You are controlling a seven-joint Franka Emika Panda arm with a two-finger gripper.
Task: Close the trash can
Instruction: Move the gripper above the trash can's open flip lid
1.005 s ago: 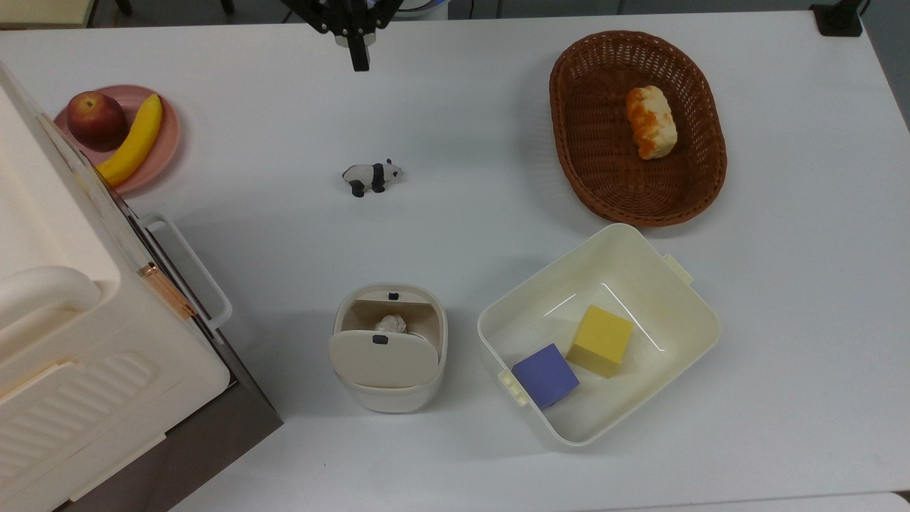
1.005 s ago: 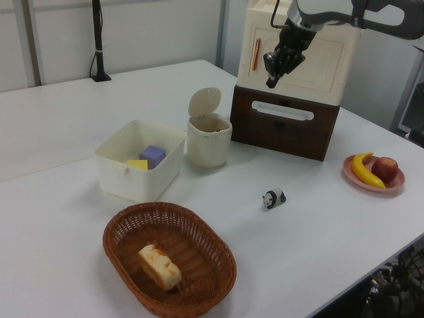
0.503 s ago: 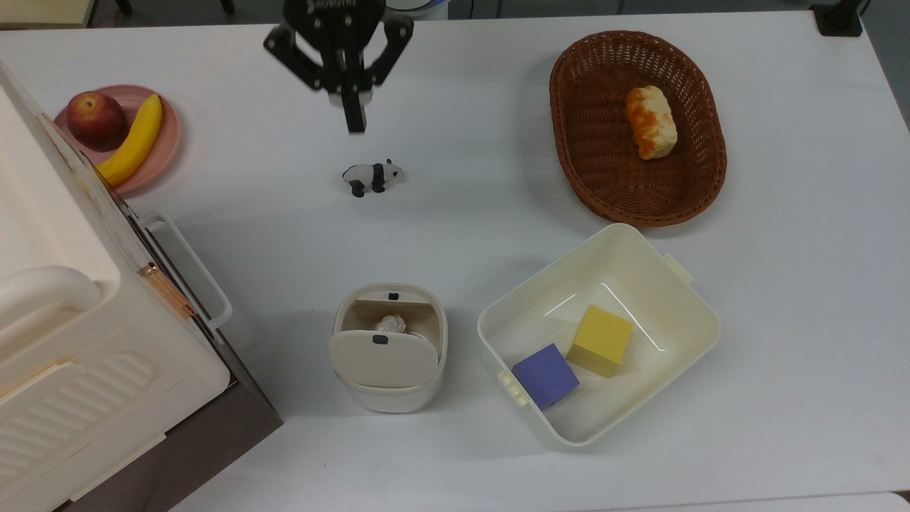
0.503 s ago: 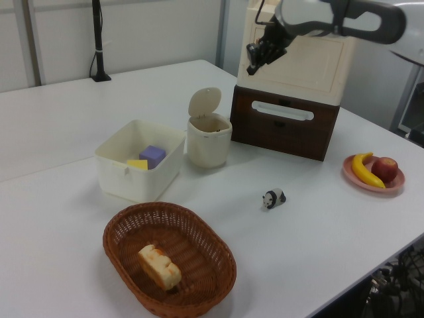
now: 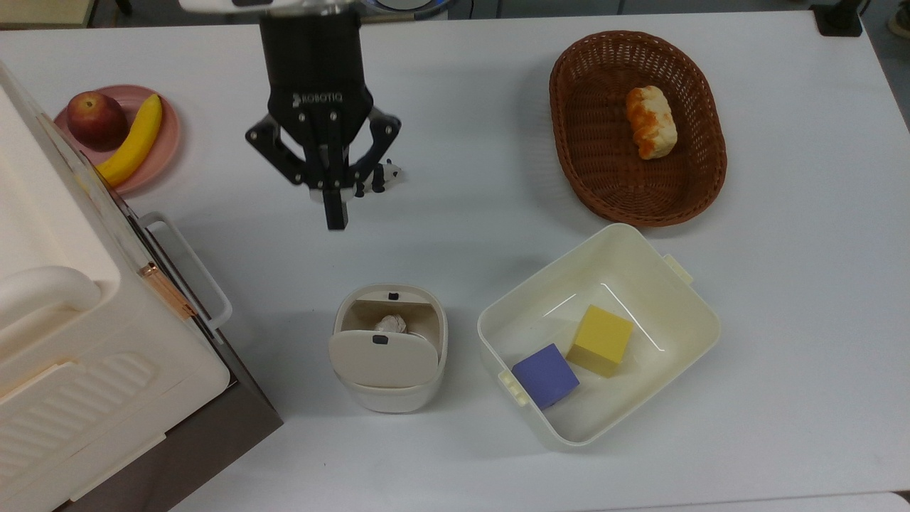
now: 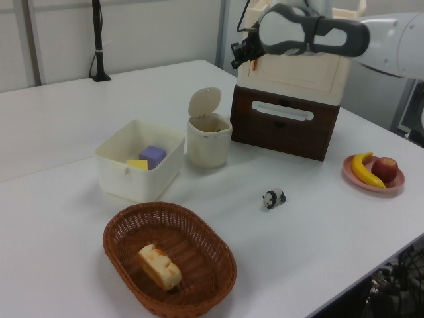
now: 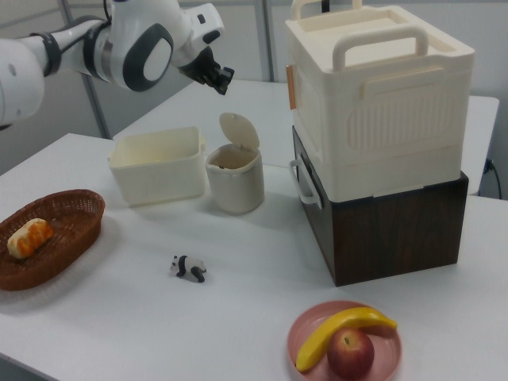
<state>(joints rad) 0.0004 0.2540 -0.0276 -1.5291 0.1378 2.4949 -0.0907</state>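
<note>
The trash can point(image 5: 389, 348) sits near the top view's lower middle, lid point(image 5: 382, 358) tipped up on its hinge, a crumpled white scrap visible inside. To the top view's right of it, just beside, is the cream tub point(image 5: 682, 306) with a yellow block point(image 5: 602, 340) and a purple block point(image 5: 545, 375). To the top view's left stands the big cream appliance point(image 5: 78, 341) with its handle. My gripper point(image 5: 334, 213) hangs above the bare table point(image 5: 455, 185), well apart from the can, fingers pressed together into one narrow black tip. My gripper body covers most of the toy panda point(image 5: 387, 174); just its head end pokes out. Further off: a wicker basket point(image 5: 576, 149) with a bread roll point(image 5: 650, 121), and a pink plate point(image 5: 167, 142) with an apple point(image 5: 96, 119) and a banana point(image 5: 134, 141).

Left view: the can point(image 6: 209, 140) stands between the tub point(image 6: 109, 165) and the appliance point(image 6: 295, 79), lid point(image 6: 204, 102) upright. My gripper point(image 6: 236, 54) is high above the can, dark against the appliance; fingers hard to make out here. The panda point(image 6: 273, 197) stands free on the table.

Right view: the can point(image 7: 235, 178) is open, the tub point(image 7: 155, 164) just to its left. My gripper point(image 7: 220, 82) is above and in front of the lid point(image 7: 239, 131), not touching. The basket point(image 7: 75, 226) is cut off at the right view's left edge.
</note>
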